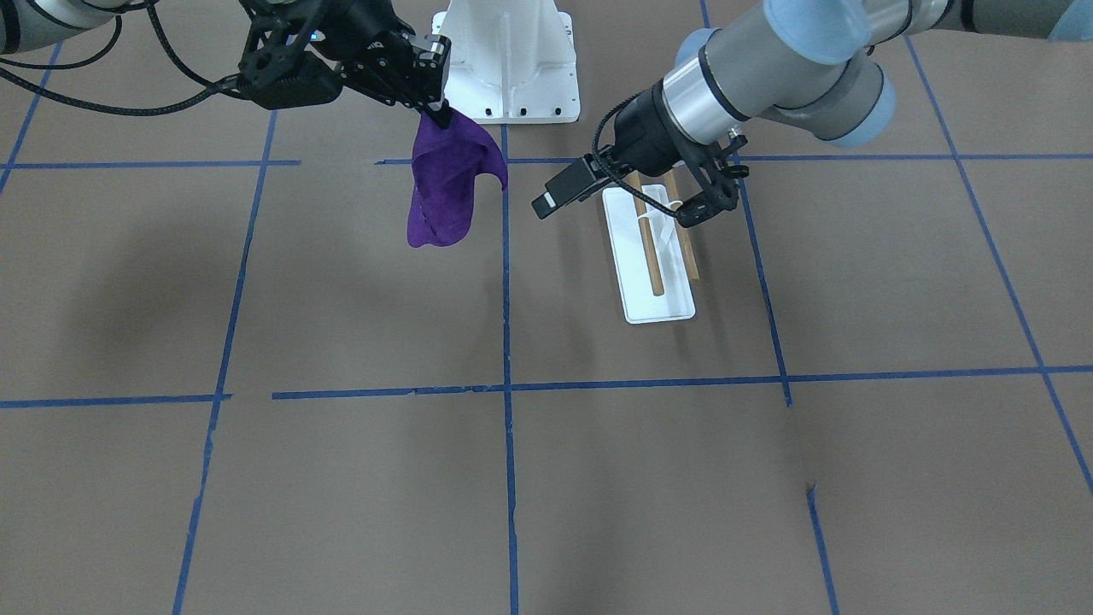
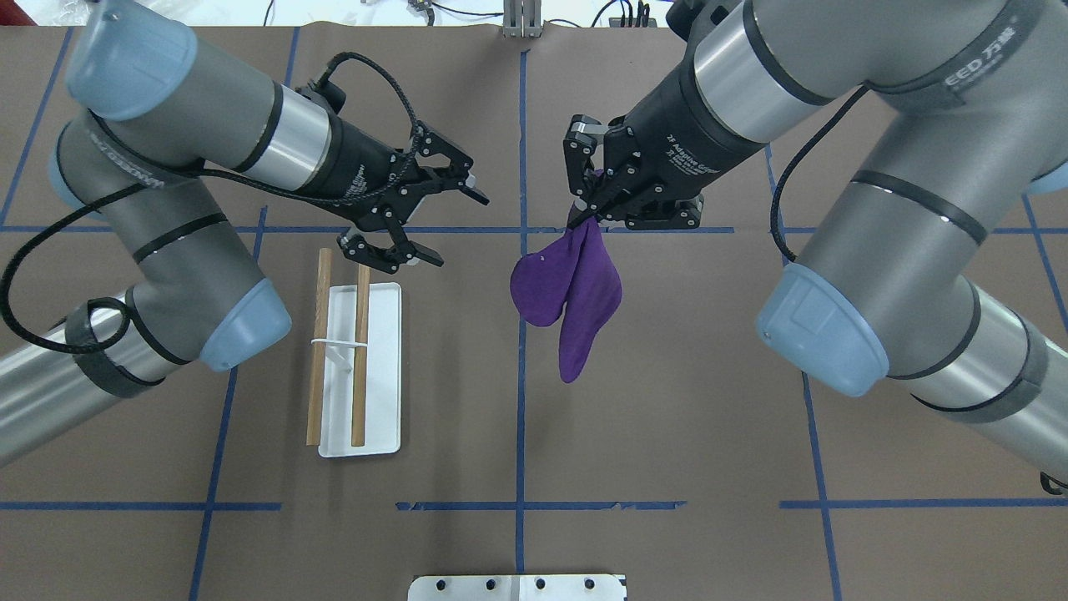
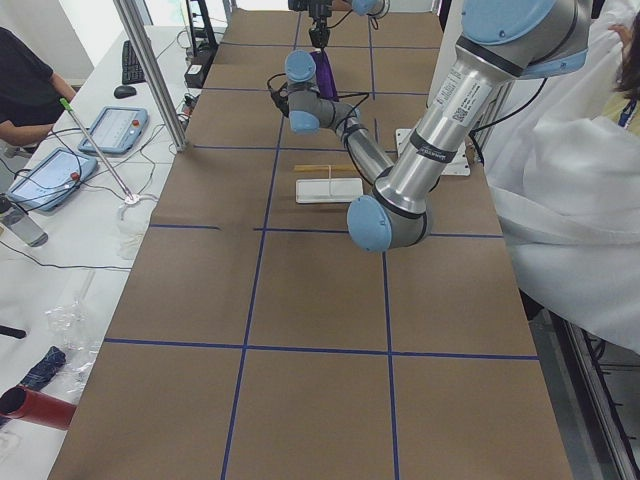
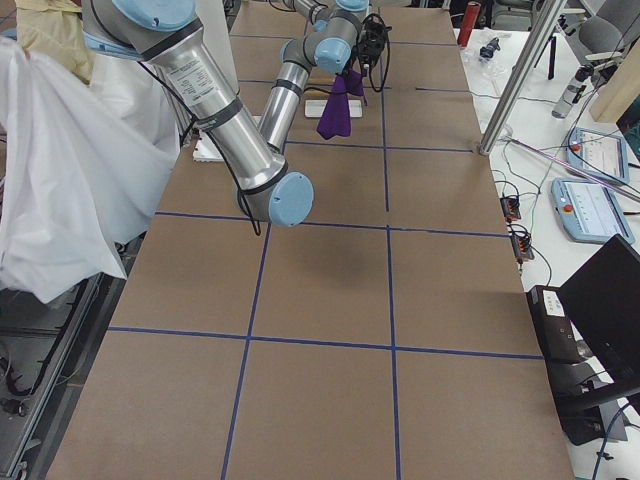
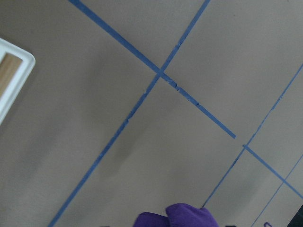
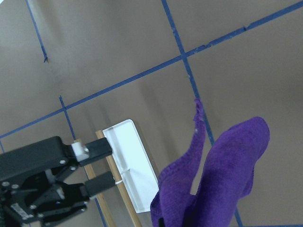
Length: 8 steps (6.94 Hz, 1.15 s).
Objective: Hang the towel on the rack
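Towel hangs bunched from right gripper, pinched on its top corner, off the table, well apart from rack | left gripper splayed, empty, hovering by rack | advice: probably spread a free corner first, keep hem above bars, then drape across.

- We see the towel: deep purple, fuzzy, folded on itself. It hangs limp in the air, top corner pinched in the right gripper.
- We see the rack on the robot's left, well apart from the towel. Its white rect. tray lies flat on the table.
- 2 parallel light-brown wooden bars sit on a white support, nothing on them. One bar is over the tray, the other just outside its long edge.
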Motion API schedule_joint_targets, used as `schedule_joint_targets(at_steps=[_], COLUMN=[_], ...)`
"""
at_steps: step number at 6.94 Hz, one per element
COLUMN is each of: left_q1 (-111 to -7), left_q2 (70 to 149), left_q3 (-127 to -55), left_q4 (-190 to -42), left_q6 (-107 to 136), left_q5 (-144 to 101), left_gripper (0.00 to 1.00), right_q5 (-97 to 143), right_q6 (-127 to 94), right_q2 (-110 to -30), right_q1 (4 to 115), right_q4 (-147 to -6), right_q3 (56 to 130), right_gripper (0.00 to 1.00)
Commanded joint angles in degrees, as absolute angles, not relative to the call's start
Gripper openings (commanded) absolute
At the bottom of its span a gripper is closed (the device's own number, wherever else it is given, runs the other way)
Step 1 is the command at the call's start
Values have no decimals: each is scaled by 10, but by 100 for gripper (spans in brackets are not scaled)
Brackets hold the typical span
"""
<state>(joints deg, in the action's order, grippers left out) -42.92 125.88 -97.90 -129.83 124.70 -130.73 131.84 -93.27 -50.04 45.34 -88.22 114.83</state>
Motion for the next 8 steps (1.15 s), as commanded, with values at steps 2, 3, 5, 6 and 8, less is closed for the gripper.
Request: schedule_joint_targets(at_steps=[2,3,5,6,8], left_q1=[-407,-406,-406,-406,-406], left_q2=[1272,1272,1263,1261,1257], left_q3=[-975,-975,-983,-984,-985], left_q4=[-1301,-1301,-1298,-1297,-1297], left_q6=[1283,1282,1284,1284,1284], left_q5=[-1291,-1291,-1291,-1291,-1291], left_gripper=[81,79,76,73,70], right_q5=[1305,1304,1291,1290,1290], right_q6=[-969,-969,-969,-969,-969], right_q2=[-497,-492,-490,-489,-489], right_q1=[445,446,447,447,460], right_q4=[-833,-832,-832,-831,-831], right_q3=[1133,1134,1134,1134,1133], right_gripper=[0,0,0,0,0])
